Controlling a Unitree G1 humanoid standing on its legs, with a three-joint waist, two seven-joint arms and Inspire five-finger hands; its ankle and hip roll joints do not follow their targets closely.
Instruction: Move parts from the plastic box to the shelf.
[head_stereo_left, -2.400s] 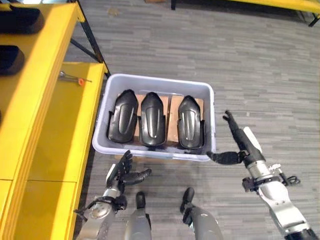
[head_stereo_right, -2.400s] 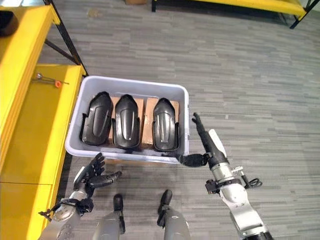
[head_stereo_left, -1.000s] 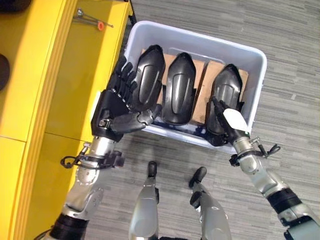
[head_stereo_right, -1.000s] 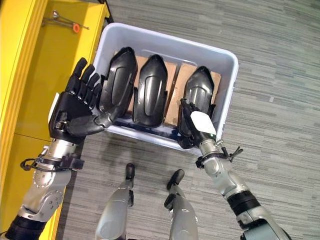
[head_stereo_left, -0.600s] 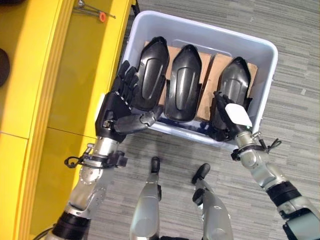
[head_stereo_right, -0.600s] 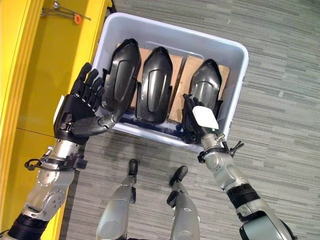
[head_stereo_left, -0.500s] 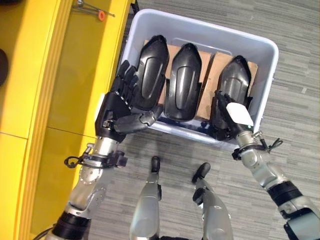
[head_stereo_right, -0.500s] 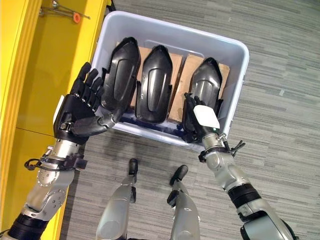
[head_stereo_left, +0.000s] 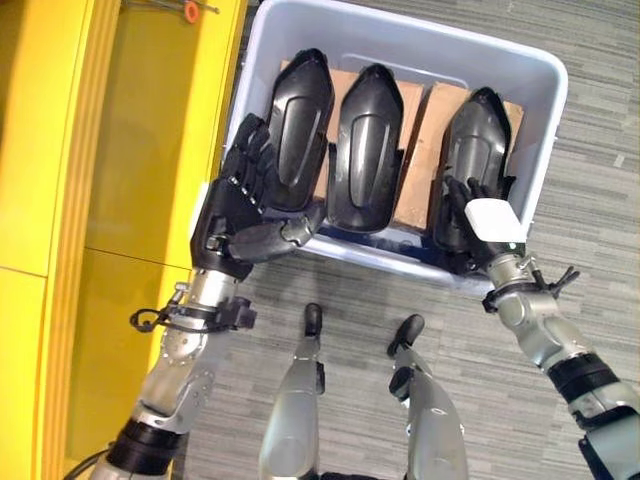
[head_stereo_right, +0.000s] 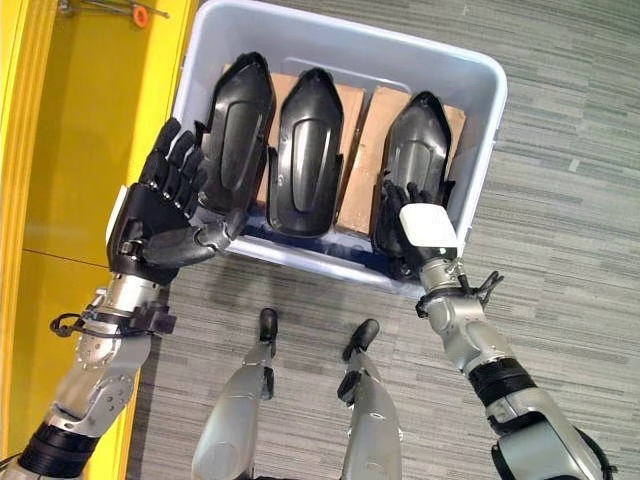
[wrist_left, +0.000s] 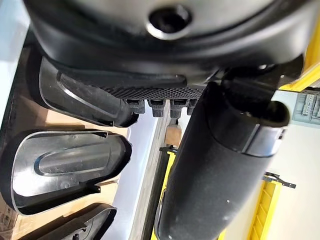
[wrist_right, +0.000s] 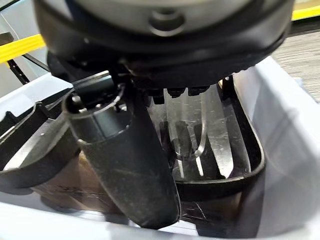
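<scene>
While the plastic box (head_stereo_left: 545, 150) sits raised above the grey floor (head_stereo_left: 600, 260) just beside the yellow shelf (head_stereo_left: 150, 150), three black parts lie side by side in it on brown cardboard (head_stereo_left: 413, 170). The left hand (head_stereo_left: 240, 215) is at the box's left near corner, its fingers (head_stereo_left: 250, 165) spread and fairly straight against the outer side of the left part (head_stereo_left: 298, 130), with the thumb bent toward that part's near end; nothing is clasped. The middle part (head_stereo_left: 365, 145) lies untouched between the other two. The right hand (head_stereo_right: 415, 235) reaches over the near rim onto the near end of the right part (head_stereo_right: 420, 150); its fingers lie on the part, but I cannot tell whether they grip it. A small tool with an orange tip (head_stereo_left: 188, 10) lies on the shelf near the box's far left corner.
</scene>
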